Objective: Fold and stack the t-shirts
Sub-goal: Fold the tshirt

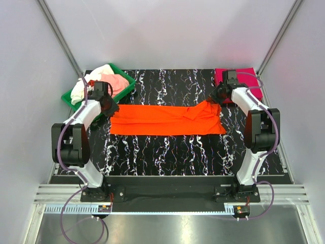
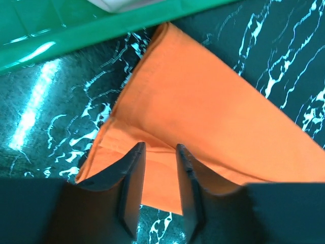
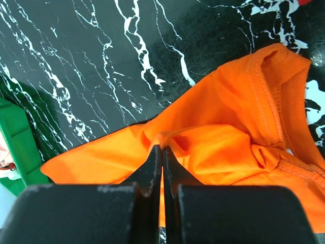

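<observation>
The right arm's wrist is covering part of the magenta t-shirt (image 1: 248,71), which is lying folded at the far right corner of the table (image 1: 167,152), so its outline is only partly showing from above. In the green tray (image 1: 67,97) at the far left, white and pale pink garments (image 1: 109,79) are lying in a loose heap. How many pieces there are is hard to tell, and the left arm is hiding the tray's near corner. The left wrist view is catching only a strip of the tray's wall and a sliver of white at its top edge. In the right wrist view the finger housing is blocking the near part of the orange cloth.

The orange t-shirt (image 1: 167,120) is lying across the middle of the table as a long band, flat at its left end and rumpled at its right end, where the collar (image 3: 266,96) is standing up.

The left arm is bending at a raised elbow near the table's near edge, its forearm reaching forward and inward to the shirt's left end. The left gripper (image 2: 160,152) is pointing down over that corner with its jaws a narrow gap apart and flat orange cloth showing between them; whether the tips are touching the cloth is unclear. The right arm is bending the same way toward the shirt's right end. The right gripper (image 3: 162,150) is pinching a raised fold of orange cloth just beside the collar, jaws pressed together on it
</observation>
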